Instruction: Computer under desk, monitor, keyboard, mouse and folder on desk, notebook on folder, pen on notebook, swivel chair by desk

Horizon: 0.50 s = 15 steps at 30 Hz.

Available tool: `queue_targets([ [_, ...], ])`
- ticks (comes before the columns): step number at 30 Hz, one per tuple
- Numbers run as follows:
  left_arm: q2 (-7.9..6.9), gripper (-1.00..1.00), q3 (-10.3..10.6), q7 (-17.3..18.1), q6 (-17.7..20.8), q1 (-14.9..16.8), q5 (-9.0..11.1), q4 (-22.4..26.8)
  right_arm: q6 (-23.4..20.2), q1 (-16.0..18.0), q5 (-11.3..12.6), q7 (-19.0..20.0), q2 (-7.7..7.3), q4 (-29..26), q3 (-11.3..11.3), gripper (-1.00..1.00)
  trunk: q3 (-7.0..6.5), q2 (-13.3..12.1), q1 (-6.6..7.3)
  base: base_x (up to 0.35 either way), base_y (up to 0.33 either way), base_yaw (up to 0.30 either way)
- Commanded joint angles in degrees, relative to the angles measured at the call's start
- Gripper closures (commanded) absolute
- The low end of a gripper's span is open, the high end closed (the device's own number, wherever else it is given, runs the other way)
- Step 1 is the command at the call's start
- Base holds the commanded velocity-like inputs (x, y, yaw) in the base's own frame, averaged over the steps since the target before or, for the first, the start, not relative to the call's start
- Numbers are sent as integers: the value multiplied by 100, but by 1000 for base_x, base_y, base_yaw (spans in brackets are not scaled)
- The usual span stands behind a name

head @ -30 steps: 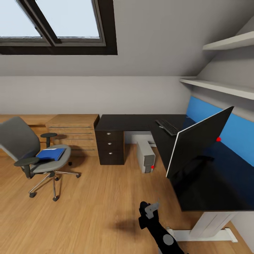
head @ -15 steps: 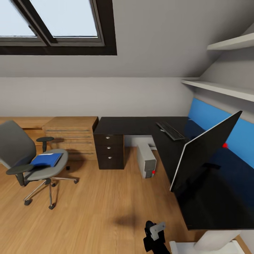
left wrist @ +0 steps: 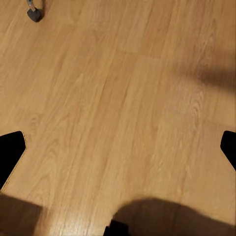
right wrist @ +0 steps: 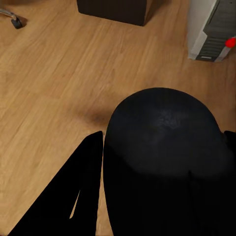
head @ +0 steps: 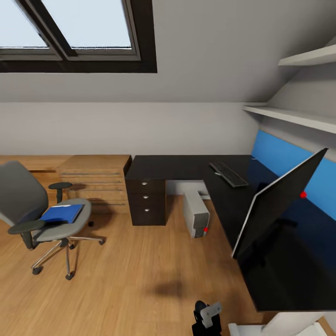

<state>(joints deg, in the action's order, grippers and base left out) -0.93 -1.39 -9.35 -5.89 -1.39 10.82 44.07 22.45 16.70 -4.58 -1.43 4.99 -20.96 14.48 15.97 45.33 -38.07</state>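
The swivel chair stands on the floor at the left, apart from the desk, with the blue folder on its seat. The keyboard lies on the desk's corner. The monitor stands slanted on the right wing. Under the desk sits the computer. My right gripper is shut on the rounded black mouse, held above the floor. My left gripper hangs open over bare floor. The notebook and pen are out of view.
A light-wood dresser stands between chair and desk, and dark drawers sit under the desk's left end. White shelves hang over the right wing. A chair castor lies near my left gripper. Open wood floor lies ahead.
The whole head view has shifted, so the camera has moved closer to the desk. The black arm now sits lower at the picture's bottom edge. The chair, folder, keyboard and monitor keep their places.
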Motion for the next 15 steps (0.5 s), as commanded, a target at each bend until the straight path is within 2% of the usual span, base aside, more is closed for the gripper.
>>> queue_targets([
  [1,-3,-100,15,-15,-16,-2,59,4,22,3,-38,11,2,9,-7,100,6,5,-1,66,308,0],
  [9,-3,-100,47,-6,-9,-2,52,-77,45,0,-43,11,2,20,-3,100,6,5,-1,233,258,0],
  [15,-3,-100,55,-2,-11,-2,52,-109,48,2,-47,11,2,22,1,100,6,5,-1,269,195,0],
])
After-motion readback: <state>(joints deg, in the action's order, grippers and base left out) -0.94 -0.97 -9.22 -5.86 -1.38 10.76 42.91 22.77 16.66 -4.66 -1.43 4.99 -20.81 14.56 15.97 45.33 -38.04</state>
